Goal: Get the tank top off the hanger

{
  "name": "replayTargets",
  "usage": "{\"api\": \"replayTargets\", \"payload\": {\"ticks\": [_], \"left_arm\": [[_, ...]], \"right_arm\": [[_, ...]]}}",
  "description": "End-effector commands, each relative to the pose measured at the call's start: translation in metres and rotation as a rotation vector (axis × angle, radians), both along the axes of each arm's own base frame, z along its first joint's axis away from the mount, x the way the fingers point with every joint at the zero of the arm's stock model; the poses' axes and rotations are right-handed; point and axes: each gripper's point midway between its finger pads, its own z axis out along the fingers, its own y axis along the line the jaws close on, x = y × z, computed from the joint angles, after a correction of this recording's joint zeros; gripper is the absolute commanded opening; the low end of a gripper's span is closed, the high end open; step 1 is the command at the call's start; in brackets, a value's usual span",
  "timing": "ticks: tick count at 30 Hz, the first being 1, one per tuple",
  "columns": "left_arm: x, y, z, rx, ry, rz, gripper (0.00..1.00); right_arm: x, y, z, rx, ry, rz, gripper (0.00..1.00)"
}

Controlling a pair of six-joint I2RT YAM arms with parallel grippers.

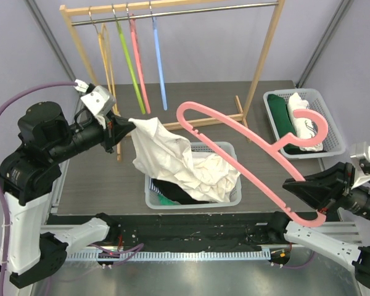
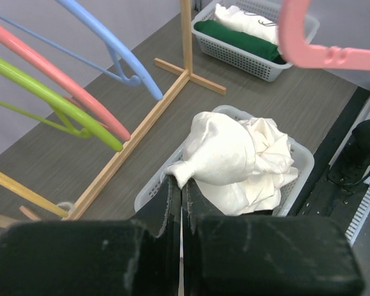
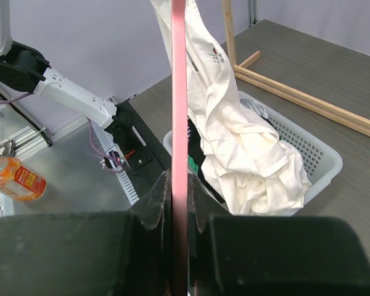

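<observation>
Left end effector (image 1: pixel 131 123) pinches tank top (image 1: pixel 166 151) over table (image 1: pixel 203 92).

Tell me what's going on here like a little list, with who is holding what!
left end effector: shut, pinching an edge of the white tank top
right end effector: shut on the pink hanger
tank top: looks off the hanger, lower part piled in the near basket
wooden rack: four more hangers, yellow, green, pink, blue
far basket: green and white clothes
</observation>
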Motion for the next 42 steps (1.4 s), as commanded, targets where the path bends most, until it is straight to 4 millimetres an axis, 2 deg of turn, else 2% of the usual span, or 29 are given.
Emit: {"api": "replayTargets", "payload": {"ticks": [1,3,7,9,11,12,13,15,16,18,20,21,23,24,25,29,32,35,40,42], "left_arm": [[0.02,-0.001,0.007,-0.023,-0.023,0.054,0.0],[0.021,-0.01,-0.003,-0.02,0.022,0.016,0.0],[0.02,-0.034,-0.022,-0.008,0.118,-0.087,0.0],[0.022,-0.049,-0.029,0.024,0.14,-0.125,0.0],[0.019,-0.058,-0.022,0.052,0.105,-0.148,0.0],[0.027,-0.065,-0.026,0.078,0.111,-0.147,0.0],[0.027,-0.067,-0.022,0.1,0.08,-0.155,0.0],[0.029,-0.076,-0.032,0.155,0.082,-0.159,0.0],[0.032,-0.08,-0.047,0.197,0.107,-0.163,0.0],[0.028,-0.087,-0.062,0.236,0.125,-0.191,0.0],[0.026,-0.091,-0.089,0.276,0.152,-0.224,0.0],[0.027,-0.091,-0.116,0.314,0.196,-0.224,0.0],[0.027,-0.093,-0.131,0.317,0.212,-0.213,0.0],[0.025,-0.093,-0.154,0.346,0.253,-0.214,0.0],[0.027,-0.095,-0.158,0.347,0.234,-0.201,0.0],[0.042,-0.089,-0.205,0.447,0.267,-0.091,0.0],[0.051,-0.082,-0.252,0.597,0.324,-0.022,0.0],[0.041,-0.079,-0.285,0.694,0.415,-0.032,0.0],[0.033,-0.077,-0.314,0.767,0.418,-0.097,0.0],[0.027,-0.073,-0.334,0.807,0.431,-0.12,0.0]], "right_arm": [[-0.002,-0.015,0.01,0.074,0.021,-0.063,0.01],[-0.001,-0.021,0.017,0.104,0.004,-0.087,0.01],[0.024,-0.023,0.023,0.103,-0.014,-0.198,0.01],[0.044,-0.015,0.019,0.059,-0.002,-0.259,0.01],[0.062,-0.013,0.015,0.02,0.013,-0.336,0.01],[0.077,-0.002,0.007,-0.038,0.038,-0.361,0.01],[0.085,-0.001,0.003,-0.062,0.051,-0.392,0.01],[0.107,0.006,-0.003,-0.123,0.077,-0.468,0.01],[0.114,0.008,-0.005,-0.133,0.092,-0.498,0.01],[0.125,0.005,-0.002,-0.142,0.09,-0.56,0.01],[0.135,0.007,-0.001,-0.157,0.095,-0.602,0.01],[0.139,0.003,0.0,-0.157,0.094,-0.639,0.01],[0.145,0.004,0.004,-0.159,0.093,-0.666,0.01],[0.148,0.0,0.006,-0.156,0.087,-0.694,0.01],[0.15,0.001,0.009,-0.155,0.083,-0.703,0.01],[0.159,0.0,0.014,-0.159,0.073,-0.748,0.01],[0.167,0.007,0.01,-0.192,0.078,-0.763,0.01],[0.174,0.012,0.005,-0.225,0.081,-0.777,0.01],[0.183,0.012,0.0,-0.275,0.07,-0.814,0.01],[0.186,0.017,-0.001,-0.282,0.075,-0.804,0.01]]}}
